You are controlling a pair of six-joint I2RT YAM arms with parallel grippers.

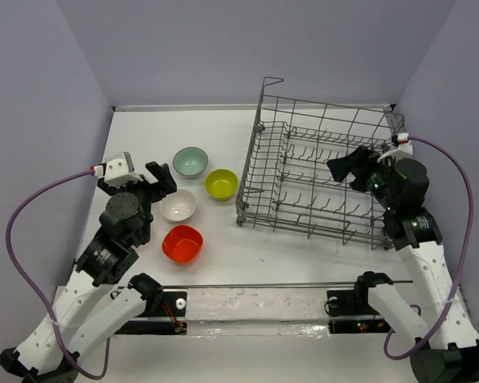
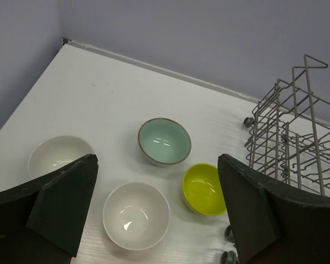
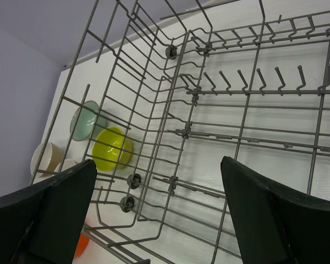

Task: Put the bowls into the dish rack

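Right, left gripper [image 2: 157, 181] & right gripper [image 3: 157, 165] both gape wide, empty. Bowls [image 1: 190, 162] sit just left of dish rack [image 1: 247, 191], none inside. Best approach, I'd say: lower left gripper onto white bowl [image 2: 136, 214] rim, one finger inside, pinch wall.

You are seeing the teal bowl [image 1: 191, 162], lime bowl [image 1: 221, 183], white bowl [image 1: 178, 205] and orange-red bowl [image 1: 182, 243] sitting left of the dish rack [image 1: 251, 171]. Your left gripper [image 1: 161, 177] is hanging near the white bowl, and your right gripper [image 1: 345, 167] is hanging over the rack's right side.
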